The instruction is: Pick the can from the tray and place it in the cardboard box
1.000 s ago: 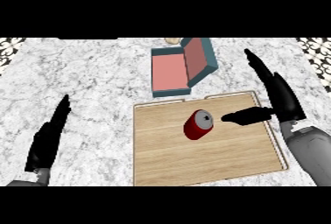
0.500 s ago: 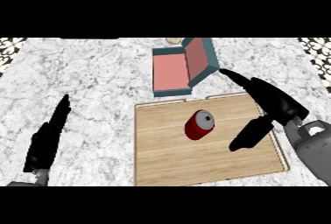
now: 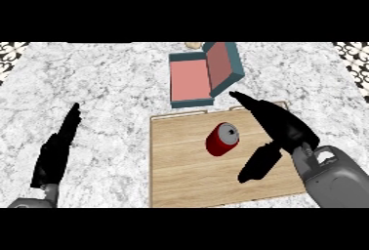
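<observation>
Far left, we see the left hand (image 3: 56,151) resting, fingers straight and pressed together, pointing up, holding nothing. Its forearm is cut off at the lower edge. Right of that hand is the marble counter (image 3: 108,93), white with grey veins. Dark patterned patches show at both top corners; they are cut off and we can't tell what they are.

Next comes the wooden tray (image 3: 180,180), reaching under the right hand. The can (image 3: 220,140) is on the tray, just left of the right hand (image 3: 282,126), level with the gap between its fingers and thumb and apart from both. The can is red; its grey lid end points up-right and its long axis runs from lower-left to upper-right. We can't tell whether it is upright or tipped.

The cardboard box (image 3: 191,80) sits on the counter beyond the right fingertips, teal outside, pink inside, flap open. A small tan thing behind it is too cut off to name.

The right hand is spread, fingers straight toward the box, thumb hanging low and wide, gripping nothing. Its grey forearm is cut off at the right.
</observation>
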Motion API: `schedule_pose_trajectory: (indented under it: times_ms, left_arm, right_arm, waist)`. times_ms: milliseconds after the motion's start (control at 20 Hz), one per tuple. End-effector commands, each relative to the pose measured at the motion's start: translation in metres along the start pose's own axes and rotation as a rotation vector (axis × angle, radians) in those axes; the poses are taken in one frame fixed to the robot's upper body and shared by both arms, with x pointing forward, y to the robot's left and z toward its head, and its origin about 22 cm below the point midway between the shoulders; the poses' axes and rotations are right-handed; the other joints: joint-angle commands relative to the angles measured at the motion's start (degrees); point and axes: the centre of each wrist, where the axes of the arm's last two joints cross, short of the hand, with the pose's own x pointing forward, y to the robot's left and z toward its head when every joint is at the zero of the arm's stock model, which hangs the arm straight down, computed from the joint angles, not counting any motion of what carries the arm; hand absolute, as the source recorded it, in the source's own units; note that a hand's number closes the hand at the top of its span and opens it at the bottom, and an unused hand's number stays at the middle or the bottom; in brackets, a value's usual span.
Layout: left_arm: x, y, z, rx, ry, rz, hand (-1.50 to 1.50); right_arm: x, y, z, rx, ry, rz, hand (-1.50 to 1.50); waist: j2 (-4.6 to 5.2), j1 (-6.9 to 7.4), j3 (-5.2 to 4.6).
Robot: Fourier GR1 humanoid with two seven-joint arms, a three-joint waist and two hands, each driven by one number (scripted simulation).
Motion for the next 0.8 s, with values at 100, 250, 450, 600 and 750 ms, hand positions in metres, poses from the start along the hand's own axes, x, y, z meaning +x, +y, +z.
schedule_pose_trajectory:
  times_ms: [100, 250, 450, 600, 750]
  left_arm:
    - [0.007, 0.005, 0.006, -0.019, 0.004, 0.012, 0.00]
    - [-0.011, 0.008, 0.000, -0.002, -0.010, 0.023, 0.00]
    - [-0.004, -0.001, 0.011, 0.004, 0.006, 0.002, 0.00]
    - [0.002, -0.007, 0.001, -0.017, 0.012, 0.013, 0.00]
    - [-0.009, -0.013, -0.001, -0.015, -0.003, 0.003, 0.00]
  right_arm:
    - [0.005, 0.007, -0.008, 0.012, 0.083, 0.028, -1.50]
    - [0.001, 0.006, -0.013, 0.009, 0.081, 0.027, -1.50]
    - [-0.010, 0.029, -0.017, 0.020, 0.074, 0.034, -1.50]
    - [0.002, 0.038, -0.023, 0.012, 0.075, 0.029, -1.50]
    - [-0.003, 0.035, -0.031, 0.019, 0.075, 0.023, -1.50]
  waist:
    - [0.02, 0.10, 0.02]
    - [0.06, 0.02, 0.02]
    - [0.04, 0.07, 0.03]
    - [0.06, 0.04, 0.03]
    - [0.07, 0.02, 0.02]
